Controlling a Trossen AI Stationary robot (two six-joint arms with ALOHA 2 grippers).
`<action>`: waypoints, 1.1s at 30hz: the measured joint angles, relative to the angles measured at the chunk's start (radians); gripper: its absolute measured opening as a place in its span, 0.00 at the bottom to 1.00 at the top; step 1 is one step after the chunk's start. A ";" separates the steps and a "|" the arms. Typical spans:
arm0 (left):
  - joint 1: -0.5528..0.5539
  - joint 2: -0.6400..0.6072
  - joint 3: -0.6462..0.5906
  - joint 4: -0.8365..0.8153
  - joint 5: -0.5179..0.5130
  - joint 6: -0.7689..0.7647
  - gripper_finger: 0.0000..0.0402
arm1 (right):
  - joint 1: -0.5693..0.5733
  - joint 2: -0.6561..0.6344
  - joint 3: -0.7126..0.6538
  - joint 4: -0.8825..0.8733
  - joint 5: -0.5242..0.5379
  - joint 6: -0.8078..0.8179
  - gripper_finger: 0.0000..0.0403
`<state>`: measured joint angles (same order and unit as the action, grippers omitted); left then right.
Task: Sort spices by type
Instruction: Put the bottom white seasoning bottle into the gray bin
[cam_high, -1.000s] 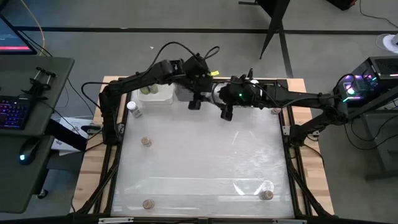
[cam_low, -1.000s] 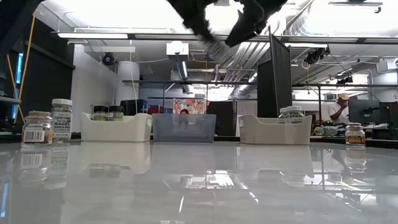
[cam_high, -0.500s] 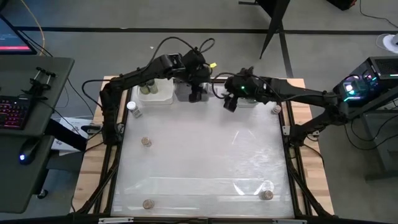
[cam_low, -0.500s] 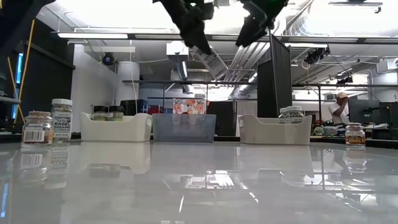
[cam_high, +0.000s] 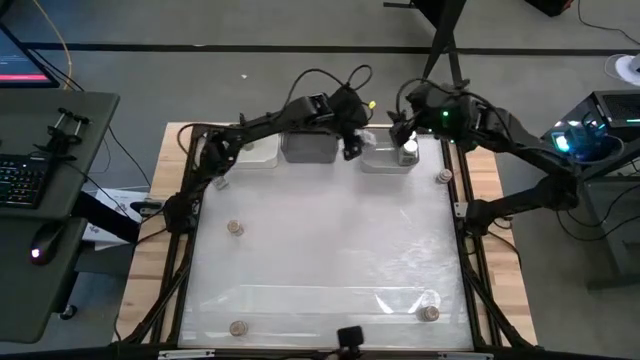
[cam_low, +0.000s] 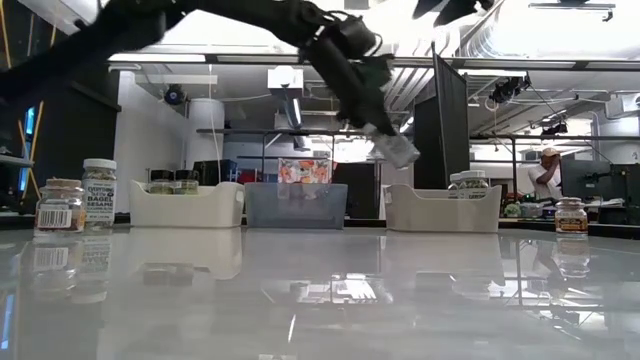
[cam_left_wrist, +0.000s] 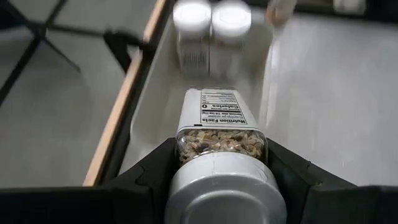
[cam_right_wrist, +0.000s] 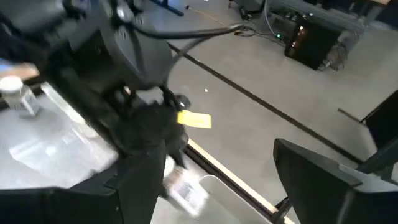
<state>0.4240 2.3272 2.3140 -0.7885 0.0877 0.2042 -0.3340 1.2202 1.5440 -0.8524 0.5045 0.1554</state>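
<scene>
My left gripper (cam_high: 352, 148) reaches across the far edge and is shut on a white-capped spice jar (cam_left_wrist: 221, 121), hanging over the right white bin (cam_high: 385, 160). Two white-capped jars (cam_left_wrist: 211, 18) stand in that bin below it. In the low view the jar (cam_low: 395, 150) slants down from the left gripper (cam_low: 372, 118). My right gripper (cam_high: 405, 128) is open, just beyond the bin's far right corner, touching nothing. Brown-capped jars (cam_high: 234, 228) stand loose on the table. Dark-capped jars (cam_low: 173, 181) sit in the left white bin (cam_low: 187, 205). My left gripper pinches the jar between its two fingers (cam_left_wrist: 149, 177) at the capped end (cam_left_wrist: 221, 186). The jar lies along the fingers, with its cap toward the wrist and its bottom pointing outward. It is lifted clear and tilted bottom-down over the right white bin.
A grey bin (cam_high: 308, 148) stands between the two white bins along the far edge. More jars stand at the table's left (cam_low: 60, 205) (cam_low: 99, 193), near left (cam_high: 238, 327), near right (cam_high: 430, 313) and right edge (cam_high: 443, 178). The middle of the table is bare.
My left gripper has carried the jar from over the grey bin toward the table's right and lowered it over the right white bin. My right gripper has drawn back toward the far right corner and risen.
</scene>
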 joint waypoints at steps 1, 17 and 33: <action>0.000 0.024 0.025 0.018 0.004 -0.009 0.42 | 0.000 -0.004 0.000 -0.008 -0.003 0.018 0.73; 0.001 0.094 0.012 -0.041 -0.006 0.021 0.42 | 0.001 0.010 -0.001 -0.056 -0.042 0.159 0.73; 0.014 0.090 0.012 -0.255 -0.064 0.074 0.42 | 0.001 0.011 -0.001 -0.054 -0.044 0.162 0.73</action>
<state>0.4378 2.4168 2.3257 -1.0432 0.0237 0.2785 -0.3332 1.2308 1.5429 -0.9066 0.4606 0.3172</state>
